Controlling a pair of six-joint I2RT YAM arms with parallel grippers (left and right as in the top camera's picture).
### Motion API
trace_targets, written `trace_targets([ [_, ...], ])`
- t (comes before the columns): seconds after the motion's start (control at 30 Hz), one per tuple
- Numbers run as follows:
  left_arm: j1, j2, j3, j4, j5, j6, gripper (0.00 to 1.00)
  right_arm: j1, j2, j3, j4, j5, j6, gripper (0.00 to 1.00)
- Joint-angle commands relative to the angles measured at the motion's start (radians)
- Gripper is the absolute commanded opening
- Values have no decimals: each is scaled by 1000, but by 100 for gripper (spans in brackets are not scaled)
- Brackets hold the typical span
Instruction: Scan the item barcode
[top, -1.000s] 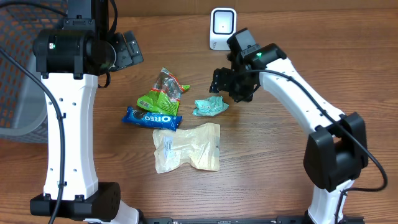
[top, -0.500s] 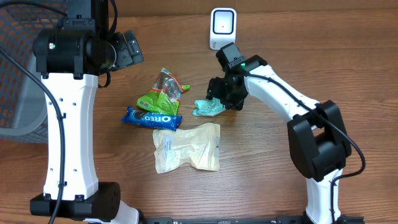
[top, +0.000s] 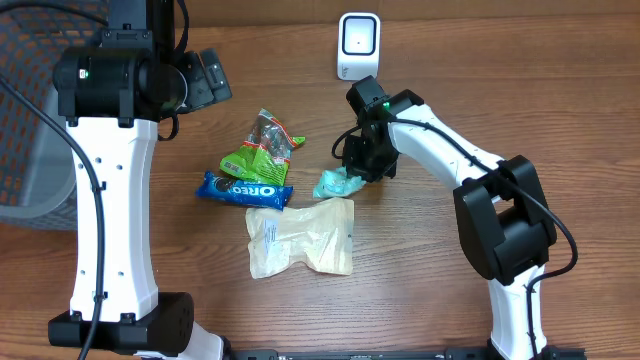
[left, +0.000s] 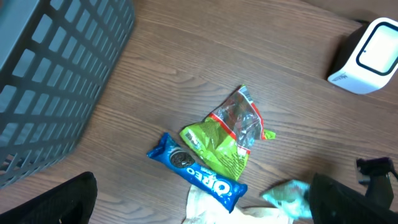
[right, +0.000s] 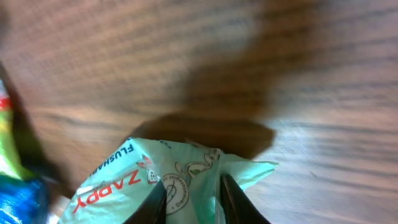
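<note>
Right pincer (right: 190, 188) grips the crumpled mint-green plastic packet (right: 121, 182) at six o'clock of the white boxy scanner (top: 357, 45); left pincer (left: 202, 204) gapes open.

- Your left arm (top: 112, 170) stands tall on its own side, wrist raised near the far edge.
- Your left gripper (top: 207, 82) hangs up high, fingers (left: 59, 202) spread wide apart.
- Your right arm (top: 450, 150) stretches inward toward the middle, wrist tipped down.
- Your right gripper (right: 191, 198) sits low, fingers pinched on a fold of the mint packet (right: 118, 180).
</note>
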Motion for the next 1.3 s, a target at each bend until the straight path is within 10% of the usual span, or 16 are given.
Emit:
trace_targets([
  [0.0, 1, 7, 3, 7, 17, -14, 100, -12, 9, 101, -93, 65, -191, 15],
  [0.27, 1, 7, 3, 12, 34, -14, 100, 8, 9, 298, -354, 528, -338, 17],
  [0.57, 1, 7, 3, 15, 43, -18, 100, 55, 72, 287, -255, 478, -574, 18],
  [0.67, 1, 7, 3, 20, 44, -18, 100, 75, 100, 285, -224, 441, -614, 36],
  [0.73, 1, 7, 3, 23, 43, -18, 100, 87, 109, 285, -205, 438, -613, 74],
  [0.9, 1, 7, 3, 27, 43, -18, 100, 97, 105, 319, -192, 393, -476, 98],
  [1.27, 1, 7, 3, 43, 43, -17, 100, -129, 23, 544, -396, 9, 1, 98],
])
